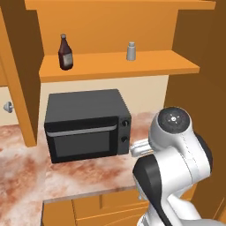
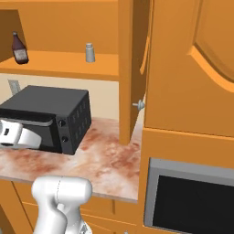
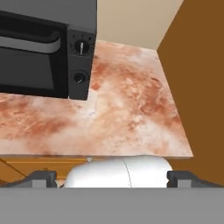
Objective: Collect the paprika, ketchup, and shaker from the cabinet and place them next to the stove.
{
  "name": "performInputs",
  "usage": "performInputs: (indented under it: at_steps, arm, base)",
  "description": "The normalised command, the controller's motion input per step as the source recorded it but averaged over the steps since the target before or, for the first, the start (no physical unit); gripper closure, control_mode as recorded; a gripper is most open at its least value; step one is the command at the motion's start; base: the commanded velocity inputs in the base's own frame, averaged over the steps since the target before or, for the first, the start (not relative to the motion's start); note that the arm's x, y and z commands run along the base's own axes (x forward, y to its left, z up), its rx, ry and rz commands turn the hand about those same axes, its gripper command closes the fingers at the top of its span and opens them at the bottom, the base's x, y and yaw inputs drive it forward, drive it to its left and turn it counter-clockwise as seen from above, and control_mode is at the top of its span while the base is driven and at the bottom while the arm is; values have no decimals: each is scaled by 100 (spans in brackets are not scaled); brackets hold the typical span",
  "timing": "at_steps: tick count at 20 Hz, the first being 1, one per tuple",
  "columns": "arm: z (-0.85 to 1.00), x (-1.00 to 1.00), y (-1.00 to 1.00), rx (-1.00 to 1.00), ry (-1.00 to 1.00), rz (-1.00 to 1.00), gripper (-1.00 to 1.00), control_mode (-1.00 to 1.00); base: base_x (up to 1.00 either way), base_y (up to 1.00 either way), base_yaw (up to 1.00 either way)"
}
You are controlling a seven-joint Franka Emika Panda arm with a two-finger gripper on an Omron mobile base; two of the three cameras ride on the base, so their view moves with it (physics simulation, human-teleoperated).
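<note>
Largest first: orange wall cabinet (image 1: pixel 110 66) across the top of the left base view, doors swung wide, inner shelf bare but for two things. Same cabinet in the upper left of the right base view, one open door edge-on down the middle of that frame with a small silver knob (image 2: pixel 139 105) halfway down.

Below the shelf, a black microwave (image 1: pixel 86 126), centre-left in the left base view, standing on the mottled red-brown counter (image 1: pixel 22 176). In the hand view, microwave front and its two dials at upper left, counter spreading over the middle.

White arm (image 1: pixel 176 167) bulking up from the lower right of the left base view, folded low at about counter height.

Ketchup (image 1: pixel 65 53) upright at the upper left of the left base view, near the left end of the shelf; long axis vertical, narrow neck up. Shaker (image 1: pixel 131 51) upright too, right of the bottle and well apart from it, upper centre. Paprika and stove not made out anywhere.

Gripper (image 3: pixel 111 178) at the bottom of the hand view: two dark fingertips set wide apart, released, nothing between them, aimed at the counter edge and microwave corner.

Deciding relation: both shelf items well above the claw, with the microwave between the two levels. Probably a big lift and a re-aim upward before any grasp; shaker likely the nearer of the two, lying toward the arm's side.
</note>
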Motion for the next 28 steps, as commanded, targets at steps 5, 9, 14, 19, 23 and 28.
performInputs:
  at_steps: [5,9,14,19,23,28]
  arm:
    - [14,0,0,1,-28,19,-100,-100]
    - [19,0,-3,0,-27,22,-100,-100]
    - [25,5,-20,4,-17,27,-100,-100]
    - [41,8,-5,5,-7,12,-100,-100]
    - [53,10,0,3,-4,1,-100,-100]
    - [43,10,0,7,-4,0,-100,-100]
  base:
    - [0,0,0]
    - [0,0,0]
    - [0,0,0]
    - [0,0,0]
    - [0,0,0]
    - [0,0,0]
